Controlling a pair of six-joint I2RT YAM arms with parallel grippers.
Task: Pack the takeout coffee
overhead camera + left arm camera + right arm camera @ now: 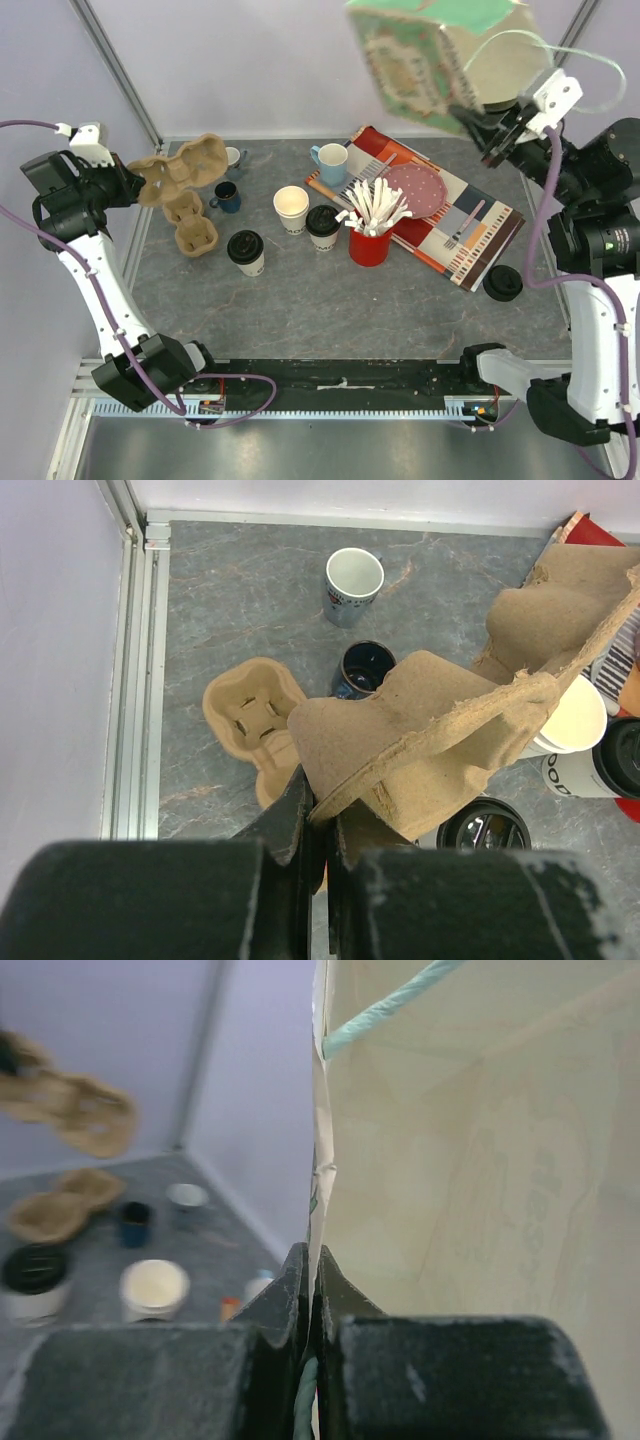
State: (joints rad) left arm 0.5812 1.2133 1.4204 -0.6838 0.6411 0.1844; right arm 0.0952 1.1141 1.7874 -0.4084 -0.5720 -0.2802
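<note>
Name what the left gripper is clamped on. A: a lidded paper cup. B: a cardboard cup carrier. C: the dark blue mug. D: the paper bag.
B: the left gripper is shut on the edge of a cardboard cup carrier held in the air; the paper bag hangs from the right gripper.

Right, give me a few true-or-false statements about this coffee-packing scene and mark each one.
1. The left end effector is shut on a pulp cup carrier. True.
2. The right end effector grips a ceramic mug. False: it is shut on the edge of a paper bag.
3. Every paper cup wears a lid. False: the unlidded cup stands open, and a loose black lid lies on the table.
4. A second carrier lies on the table. True.
5. The red cup is empty. False: it holds white stirrers.
</note>
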